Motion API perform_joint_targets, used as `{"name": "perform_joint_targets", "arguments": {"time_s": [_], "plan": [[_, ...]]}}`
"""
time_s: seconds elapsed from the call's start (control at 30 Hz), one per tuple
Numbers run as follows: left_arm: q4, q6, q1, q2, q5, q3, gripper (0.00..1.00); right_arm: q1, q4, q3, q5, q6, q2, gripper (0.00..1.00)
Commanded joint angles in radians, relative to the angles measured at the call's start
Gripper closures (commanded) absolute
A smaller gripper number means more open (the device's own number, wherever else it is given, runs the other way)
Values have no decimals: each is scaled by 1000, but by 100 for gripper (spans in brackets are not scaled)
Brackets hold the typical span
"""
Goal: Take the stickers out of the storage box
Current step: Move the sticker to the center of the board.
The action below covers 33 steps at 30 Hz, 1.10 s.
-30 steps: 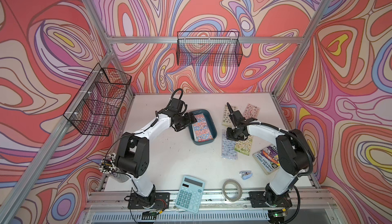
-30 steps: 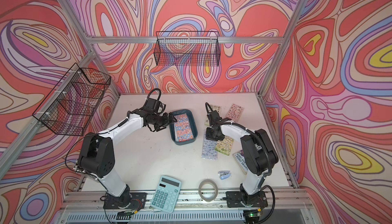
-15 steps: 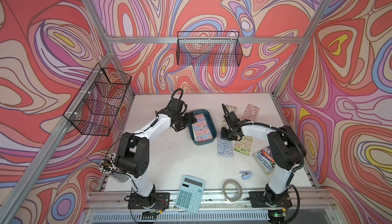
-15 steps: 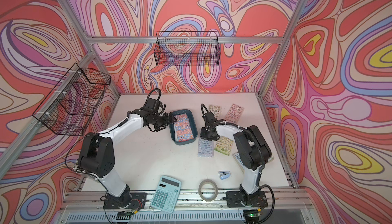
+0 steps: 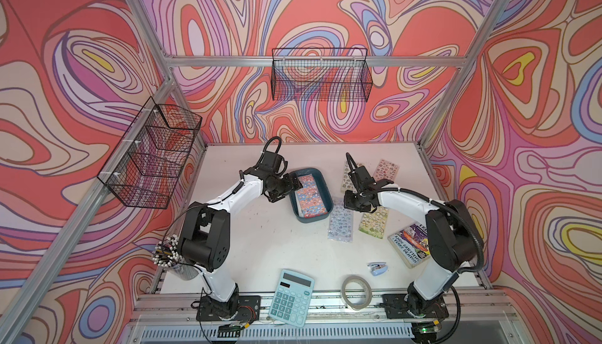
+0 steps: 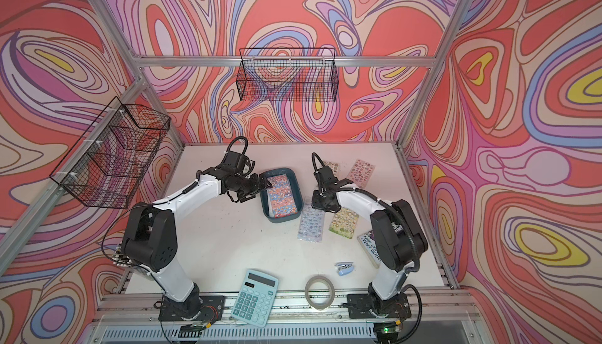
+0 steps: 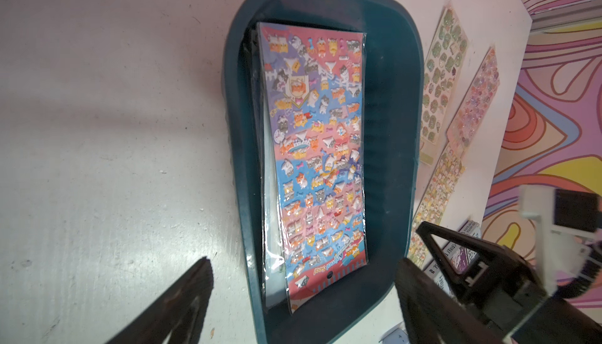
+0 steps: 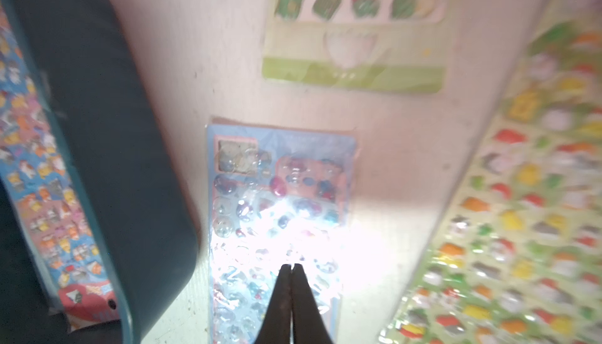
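L gripper (image 7: 304, 264) hangs over the storage box (image 7: 391, 130), jaws wide apart; a stack of stickers (image 7: 312, 147) lies inside, w/ four sheets (image 5: 341, 223) out beside it. R gripper (image 8: 291, 266) is clenched empty over the blue sheet (image 8: 280, 179), poss. touching it (too blurry to tell). Risk: slick flat film gives L no edge, so it may skid, take several at once, or shove the box into the sheets.

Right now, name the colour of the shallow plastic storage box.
The shallow storage box is dark teal-blue, clearest in the left wrist view.
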Motion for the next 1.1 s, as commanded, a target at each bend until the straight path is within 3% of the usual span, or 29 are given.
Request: {"name": "perform_joint_targets", "arguments": {"time_s": [0.0,0.17,0.37,0.77,1.07], "plan": [[1,3,6,12,-1,1,9,-70,-56,-13,47,-20,-23,100],[-12,13,5,10,-3,3,9,-165,-46,-63,48,-62,-9,100],[-9,13,6,11,-2,1,9,-177,-20,-113,34,-70,38,100],[-6,13,7,34,10,27,9,-170,-20,-279,-2,-40,-39,100],[5,5,6,55,22,37,9,-75,-32,-303,-31,14,-100,100]]}}
